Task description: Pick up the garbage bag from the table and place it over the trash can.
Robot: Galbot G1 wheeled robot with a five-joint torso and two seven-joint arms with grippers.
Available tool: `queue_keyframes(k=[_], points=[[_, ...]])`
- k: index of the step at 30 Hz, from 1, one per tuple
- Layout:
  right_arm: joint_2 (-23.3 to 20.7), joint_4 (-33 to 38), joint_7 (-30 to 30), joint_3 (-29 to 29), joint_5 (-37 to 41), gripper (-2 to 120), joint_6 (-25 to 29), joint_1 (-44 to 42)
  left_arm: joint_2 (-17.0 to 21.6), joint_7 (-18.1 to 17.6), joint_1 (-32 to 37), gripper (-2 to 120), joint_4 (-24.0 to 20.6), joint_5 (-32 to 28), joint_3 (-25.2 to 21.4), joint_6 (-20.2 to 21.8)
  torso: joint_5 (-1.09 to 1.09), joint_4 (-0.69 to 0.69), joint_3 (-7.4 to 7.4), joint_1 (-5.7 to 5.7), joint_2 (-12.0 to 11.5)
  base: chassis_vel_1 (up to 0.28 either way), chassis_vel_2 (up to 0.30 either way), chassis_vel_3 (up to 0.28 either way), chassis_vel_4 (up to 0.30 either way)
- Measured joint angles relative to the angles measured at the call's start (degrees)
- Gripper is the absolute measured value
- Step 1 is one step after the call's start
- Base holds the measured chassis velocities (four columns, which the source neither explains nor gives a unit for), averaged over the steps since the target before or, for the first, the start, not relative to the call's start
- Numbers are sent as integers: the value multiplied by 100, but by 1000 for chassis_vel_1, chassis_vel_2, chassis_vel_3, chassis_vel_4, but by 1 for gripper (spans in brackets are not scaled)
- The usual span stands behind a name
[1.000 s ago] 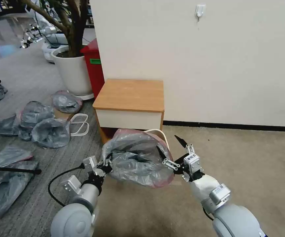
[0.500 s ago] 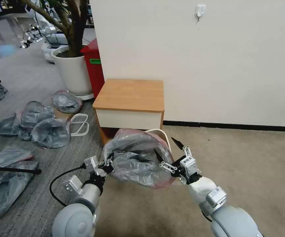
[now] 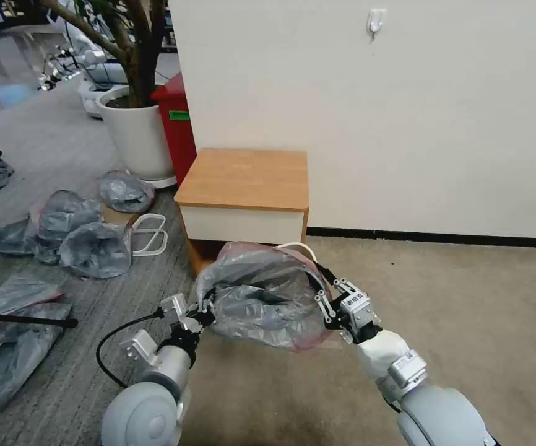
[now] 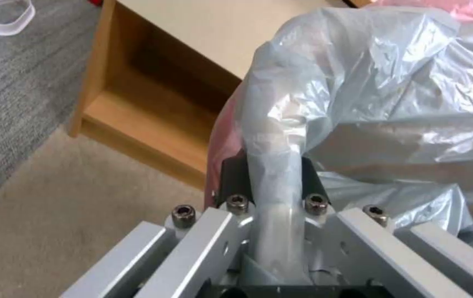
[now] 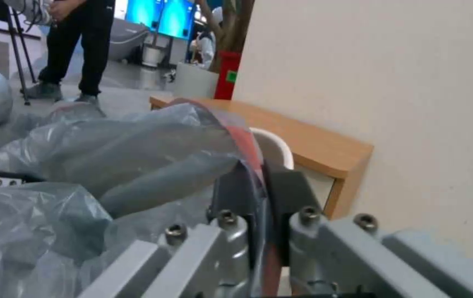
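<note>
**opsguy:** Status check on your bag job, what are the arms doing?

**benchrat:** Both of your grippers are clamped on the garbage bag (image 3: 259, 297). Your left gripper (image 4: 274, 182) has its black fingers (image 4: 232, 176) pressed together on a bunched fold of grey plastic, on the bag's left side. Your right gripper (image 5: 258, 186) is pinching the pink-red rim band between its two fingers (image 5: 286, 186) on the bag's right side. In the head view you see the left gripper (image 3: 205, 308) and right gripper (image 3: 325, 291) with the bag stretched between them, puffed up and crumpled.

**opsguy:** And where's the bag relative to everything else?

**benchrat:** It's off the table (image 3: 243, 179), held in the air just in front of the drawer front. The trash can (image 3: 299, 249) is mostly hidden under and behind the bag; you only get a curved bit of its cream rim poking out at the bag's top right, and the same rim (image 5: 272, 145) right behind the pinched band. Can't tell whether the bag actually touches the rim. A heap of similar grey bags (image 3: 70, 229) lies on the floor well off to your left, near the white planter pot (image 3: 135, 139) and the red bin (image 3: 178, 124).
</note>
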Motion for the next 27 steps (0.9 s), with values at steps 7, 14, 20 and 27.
queue_keyframes(k=[7, 14, 20, 27], points=[[19, 0, 5, 2, 1, 5, 9, 14, -4, -14, -25, 3, 53, -1, 27, 38, 0, 0, 0, 0, 0, 0, 0, 0, 0], [43, -45, 135, 67, 48, 0, 9, 113, 25, 176, 54, 3, 71, 135, 49, 59, 0, 0, 0, 0, 0, 0, 0, 0, 0], [3, -116, 201, 244, 188, 0, 6, 236, 69, 338, 99, 3, 23, 169, 37, 52, 0, 0, 0, 0, 0, 0, 0, 0, 0], [-61, -252, 222, 392, 355, 0, 0, 332, 62, 602, 156, 3, -7, 169, 21, -120, 0, 0, 0, 0, 0, 0, 0, 0, 0]])
